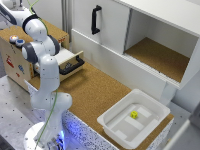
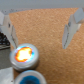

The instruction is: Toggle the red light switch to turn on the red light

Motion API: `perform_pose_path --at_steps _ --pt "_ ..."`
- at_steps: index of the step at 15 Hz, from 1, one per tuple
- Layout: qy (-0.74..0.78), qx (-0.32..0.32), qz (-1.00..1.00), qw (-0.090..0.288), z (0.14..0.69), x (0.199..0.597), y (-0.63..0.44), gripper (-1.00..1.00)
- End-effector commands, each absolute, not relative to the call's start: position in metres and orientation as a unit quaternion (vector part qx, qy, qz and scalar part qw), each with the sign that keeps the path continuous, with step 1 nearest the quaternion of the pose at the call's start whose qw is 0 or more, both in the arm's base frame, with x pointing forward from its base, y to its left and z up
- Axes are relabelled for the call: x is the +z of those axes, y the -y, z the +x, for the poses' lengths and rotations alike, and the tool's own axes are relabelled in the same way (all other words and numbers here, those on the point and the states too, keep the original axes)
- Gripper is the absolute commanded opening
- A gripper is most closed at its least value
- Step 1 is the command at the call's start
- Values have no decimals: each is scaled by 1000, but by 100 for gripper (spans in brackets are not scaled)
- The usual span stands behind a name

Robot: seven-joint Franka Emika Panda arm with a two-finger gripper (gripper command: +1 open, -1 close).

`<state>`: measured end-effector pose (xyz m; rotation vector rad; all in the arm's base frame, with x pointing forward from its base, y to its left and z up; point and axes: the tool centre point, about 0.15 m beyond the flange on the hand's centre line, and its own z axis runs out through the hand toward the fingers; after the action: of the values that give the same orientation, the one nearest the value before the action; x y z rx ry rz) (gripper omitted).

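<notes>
You have two round buttons on the wooden box (image 1: 20, 60) top: red light switch (image 2: 25, 56), its red light (image 2: 23, 54) glowing orange, beside one blue-centred button (image 2: 31, 78). Gripper (image 2: 41, 29) jaws spread, empty. No legible writing.

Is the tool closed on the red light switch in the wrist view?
No. The tool is open, its fingers spread over bare cork, and the red light switch sits untouched nearby.

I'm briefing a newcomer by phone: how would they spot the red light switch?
Find the wooden box at the exterior view's left, behind the arm. Two round pale-rimmed buttons sit side by side on its cork top. The red light switch has the glowing orange-red centre; its neighbour is blue.
</notes>
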<state>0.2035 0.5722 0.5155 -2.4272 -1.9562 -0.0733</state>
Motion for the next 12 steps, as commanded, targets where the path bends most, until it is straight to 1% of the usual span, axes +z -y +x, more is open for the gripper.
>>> perform_pose_path --at_steps 1,3,5,9,12 --pt "648 -1 -761 -25 270 502 -556 100" --pt "652 6 -758 -21 296 499 -541 100" --pt "659 10 -752 -18 308 492 -533 100" --pt "680 19 -733 -2 312 485 -520 100" --pt "676 25 -737 9 314 469 -503 100"
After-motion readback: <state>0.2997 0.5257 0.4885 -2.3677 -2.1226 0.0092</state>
